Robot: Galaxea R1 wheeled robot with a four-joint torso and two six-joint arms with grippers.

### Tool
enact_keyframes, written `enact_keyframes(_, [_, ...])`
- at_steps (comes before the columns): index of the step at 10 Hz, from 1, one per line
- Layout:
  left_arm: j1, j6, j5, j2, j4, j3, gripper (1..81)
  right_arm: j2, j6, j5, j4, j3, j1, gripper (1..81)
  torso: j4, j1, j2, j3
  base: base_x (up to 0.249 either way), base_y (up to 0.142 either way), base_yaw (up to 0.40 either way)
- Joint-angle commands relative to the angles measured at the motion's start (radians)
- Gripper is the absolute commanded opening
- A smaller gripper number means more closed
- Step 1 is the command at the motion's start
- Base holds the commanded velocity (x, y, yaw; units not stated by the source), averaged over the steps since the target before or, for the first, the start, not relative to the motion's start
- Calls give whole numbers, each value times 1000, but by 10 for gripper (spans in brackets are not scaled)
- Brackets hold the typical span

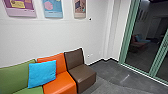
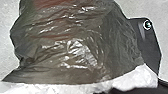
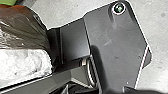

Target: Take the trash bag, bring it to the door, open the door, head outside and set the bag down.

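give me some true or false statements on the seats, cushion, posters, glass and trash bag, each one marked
1. The orange seat is between the green seat and the brown seat. True.
2. The blue cushion rests on the brown seat. False: it leans where the green and orange seats meet.
3. The posters are on the wall above the seats. True.
4. The frame around the dark glass is red. False: it is green.
5. Crumpled white material runs along the edge of the dark trash bag. True.
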State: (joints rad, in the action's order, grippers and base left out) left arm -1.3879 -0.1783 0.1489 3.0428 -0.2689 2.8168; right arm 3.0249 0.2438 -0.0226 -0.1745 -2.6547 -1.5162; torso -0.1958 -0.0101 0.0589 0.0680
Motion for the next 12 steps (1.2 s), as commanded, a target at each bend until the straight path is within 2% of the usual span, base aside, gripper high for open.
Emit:
enact_keyframes(1, [65,-3,60,1,-1,4,10,8,-3,46,-8,3,46,811,0,0,0,0,0,0,-231])
enact_keyframes(7, [57,-10,47,-5,4,-2,10,13,-8,43,-10,4,33,811,0,0,0,0,0,0,-232])
enact_keyframes(9, [49,-30,31,-31,5,-55,10,-2,-9,12,-10,23,26,811,0,0,0,0,0,0,-236])
enact_keyframes(12, [49,-35,31,-47,5,-72,10,-7,-8,12,-26,15,26,811,0,0,0,0,0,0,-236])
